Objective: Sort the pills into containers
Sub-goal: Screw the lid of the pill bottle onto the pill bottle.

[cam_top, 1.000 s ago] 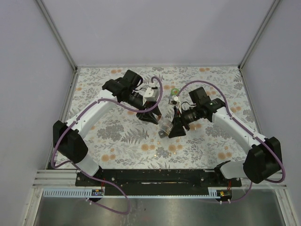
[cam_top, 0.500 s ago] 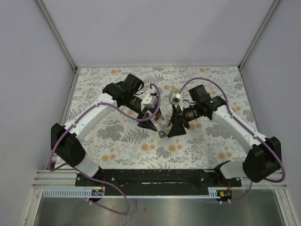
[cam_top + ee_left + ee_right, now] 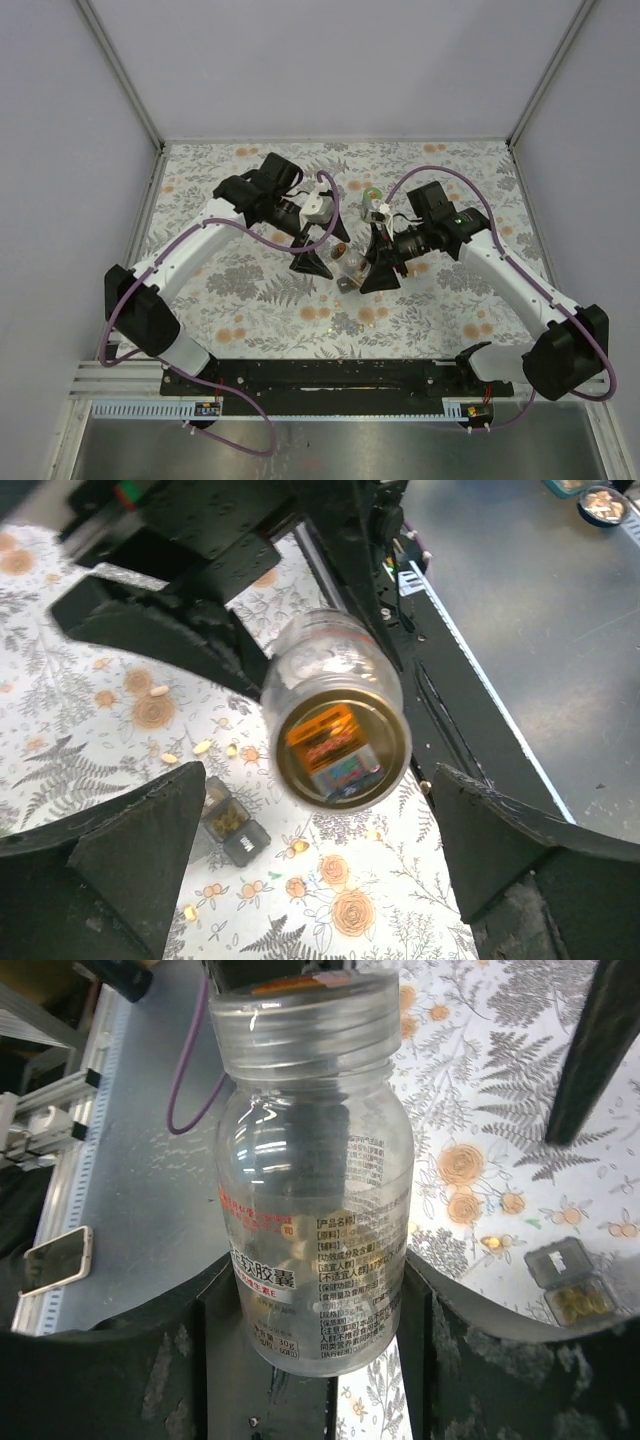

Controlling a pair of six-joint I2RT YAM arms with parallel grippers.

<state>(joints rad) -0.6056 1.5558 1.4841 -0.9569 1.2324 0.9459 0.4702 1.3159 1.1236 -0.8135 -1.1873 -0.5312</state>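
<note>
A clear pill bottle (image 3: 315,1190) with printed labels and a clear screw cap (image 3: 305,1015) is held off the table, and my right gripper (image 3: 318,1310) is shut on its lower body. In the left wrist view the bottle's cap end (image 3: 338,745) faces the camera. My left gripper (image 3: 320,870) is open wide, with its fingers (image 3: 120,870) well clear of the bottle on both sides. From above, the bottle (image 3: 352,262) lies between the left gripper (image 3: 326,250) and the right gripper (image 3: 376,258). Yellow pills (image 3: 203,747) lie loose on the floral cloth. A small compartment pill box (image 3: 230,825) sits below.
The pill box (image 3: 345,285) lies on the cloth just in front of the bottle, and shows too in the right wrist view (image 3: 570,1285). A green round object (image 3: 372,193) sits behind the grippers. The black base rail (image 3: 330,375) runs along the near edge.
My left gripper has opened wide and let go of the bottle's cap end. The right gripper has kept its hold on the bottle, shifting only slightly.
</note>
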